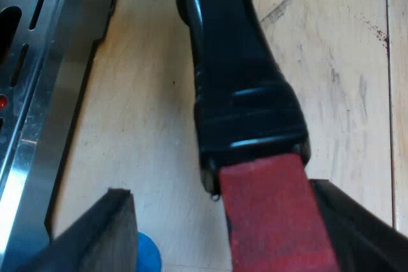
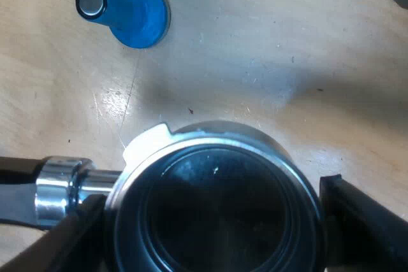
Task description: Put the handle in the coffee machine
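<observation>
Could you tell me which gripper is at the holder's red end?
The left gripper: its fingers flank the red end, while the right gripper clasps the metal basket.

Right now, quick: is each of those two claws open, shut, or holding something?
Left gripper: open, straddling the black handle's red end.
Right gripper: shut on the round metal holder.
</observation>
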`<state>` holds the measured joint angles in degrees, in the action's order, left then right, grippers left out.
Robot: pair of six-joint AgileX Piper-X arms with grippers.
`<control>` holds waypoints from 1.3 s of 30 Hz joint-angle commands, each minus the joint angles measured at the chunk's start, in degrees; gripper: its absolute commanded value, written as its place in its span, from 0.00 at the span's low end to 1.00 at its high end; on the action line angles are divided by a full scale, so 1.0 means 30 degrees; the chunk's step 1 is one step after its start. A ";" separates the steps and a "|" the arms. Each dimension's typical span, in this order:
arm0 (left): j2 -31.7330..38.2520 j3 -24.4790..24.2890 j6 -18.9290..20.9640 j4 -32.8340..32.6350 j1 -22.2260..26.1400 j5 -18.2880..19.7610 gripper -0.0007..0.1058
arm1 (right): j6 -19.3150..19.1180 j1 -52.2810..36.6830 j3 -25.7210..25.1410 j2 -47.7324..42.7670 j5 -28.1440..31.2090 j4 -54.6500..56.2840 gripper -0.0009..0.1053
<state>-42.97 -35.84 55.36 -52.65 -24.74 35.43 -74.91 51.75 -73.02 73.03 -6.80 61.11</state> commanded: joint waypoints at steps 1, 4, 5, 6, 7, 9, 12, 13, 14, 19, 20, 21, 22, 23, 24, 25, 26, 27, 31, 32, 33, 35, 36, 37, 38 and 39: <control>-0.0036 -0.0019 0.0032 0.0086 -0.0075 0.0287 0.55 | -0.0028 -0.0044 -0.0325 -0.0292 -0.0401 -0.0296 0.01; -0.0036 -0.0019 0.0032 0.0129 -0.0075 0.0288 0.55 | -0.0028 -0.0044 -0.0325 -0.0292 -0.0401 -0.0296 0.01; -0.0036 -0.0019 0.0032 0.0154 -0.0075 0.0347 0.55 | -0.0028 -0.0044 -0.0325 -0.0292 -0.0401 -0.0296 0.01; -0.0036 -0.0019 0.0032 0.0244 -0.0075 0.0455 0.55 | -0.0028 -0.0044 -0.0325 -0.0292 -0.0401 -0.0296 0.01; -0.0036 -0.0019 0.0032 0.0367 -0.0075 0.0606 0.55 | -0.0028 -0.0044 -0.0325 -0.0292 -0.0401 -0.0296 0.01; -0.0036 -0.0019 0.0032 0.0504 -0.0075 0.0718 0.55 | -0.0028 -0.0044 -0.0325 -0.0292 -0.0401 -0.0296 0.01; -0.0036 -0.0019 0.0032 0.0508 -0.0075 0.0683 0.55 | -0.0028 -0.0044 -0.0325 -0.0292 -0.0401 -0.0296 0.01; -0.0036 -0.0019 0.0032 0.0508 -0.0075 0.0683 0.55 | -0.0028 -0.0044 -0.0325 -0.0292 -0.0401 -0.0296 0.01; -0.0036 -0.0019 0.0032 0.0508 -0.0075 0.0683 0.55 | -0.0028 -0.0044 -0.0325 -0.0292 -0.0401 -0.0296 0.01; -0.0036 -0.0019 0.0032 0.0508 -0.0075 0.0683 0.55 | -0.0028 -0.0044 -0.0325 -0.0292 -0.0401 -0.0296 0.01; -0.0036 -0.0019 0.0032 0.0508 -0.0075 0.0683 0.55 | -0.0028 -0.0044 -0.0325 -0.0292 -0.0401 -0.0296 0.01; -0.0036 -0.0019 0.0032 0.0508 -0.0075 0.0683 0.55 | -0.0028 -0.0044 -0.0325 -0.0292 -0.0401 -0.0296 0.01; -0.0036 -0.0019 0.0032 0.0508 -0.0075 0.0683 0.53 | -0.0028 -0.0044 -0.0325 -0.0292 -0.0401 -0.0296 0.01; -0.0036 -0.0019 0.0032 0.0508 -0.0075 0.0683 0.51 | -0.0028 -0.0044 -0.0325 -0.0292 -0.0401 -0.0296 0.01; -0.0036 -0.0019 0.0032 0.0508 -0.0075 0.0683 0.46 | -0.0028 -0.0044 -0.0325 -0.0292 -0.0401 -0.0296 0.01; -0.0036 -0.0019 0.0032 0.0508 -0.0075 0.0683 0.43 | -0.0028 -0.0044 -0.0325 -0.0292 -0.0401 -0.0296 0.01; -0.0036 -0.0019 0.0032 0.0508 -0.0075 0.0683 0.37 | -0.0028 -0.0044 -0.0325 -0.0292 -0.0401 -0.0296 0.01; -0.0036 -0.0019 0.0032 0.0508 -0.0075 0.0683 0.36 | -0.0028 -0.0044 -0.0325 -0.0292 -0.0401 -0.0296 0.01; -0.0036 -0.0019 0.0032 0.0416 -0.0075 0.0683 0.05 | -0.0028 -0.0044 -0.0291 -0.0292 -0.0401 -0.0296 0.01; -0.0036 -0.0019 0.0032 0.0371 -0.0075 0.0718 0.01 | -0.0028 -0.0044 -0.0266 -0.0292 -0.0401 -0.0296 0.01; -0.0036 -0.0019 0.0032 0.0362 -0.0075 0.0718 0.01 | -0.0028 -0.0044 -0.0277 -0.0292 -0.0401 -0.0296 0.01; -0.0036 -0.0019 0.0032 0.0376 -0.0075 0.0718 0.01 | -0.0028 -0.0044 -0.0277 -0.0292 -0.0401 -0.0296 0.01; -0.0036 -0.0019 0.0032 0.0376 -0.0075 0.0718 0.01 | -0.0028 -0.0044 -0.0277 -0.0292 -0.0324 -0.0296 0.01; -0.0036 -0.0019 0.0032 0.0376 -0.0075 0.0718 0.01 | -0.0028 -0.0044 -0.0277 -0.0292 -0.0272 -0.0296 0.01; -0.0036 -0.0019 0.0032 0.0335 -0.0075 0.0718 0.01 | -0.0028 -0.0044 -0.0277 -0.0292 -0.0276 -0.0296 0.01; -0.0036 -0.0019 0.0032 0.0331 -0.0075 0.0718 0.01 | -0.0028 -0.0044 -0.0277 -0.0292 -0.0276 -0.0296 0.01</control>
<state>-42.97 -35.84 55.99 -51.79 -24.74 36.04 -73.10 51.64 -73.02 73.03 -6.59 60.98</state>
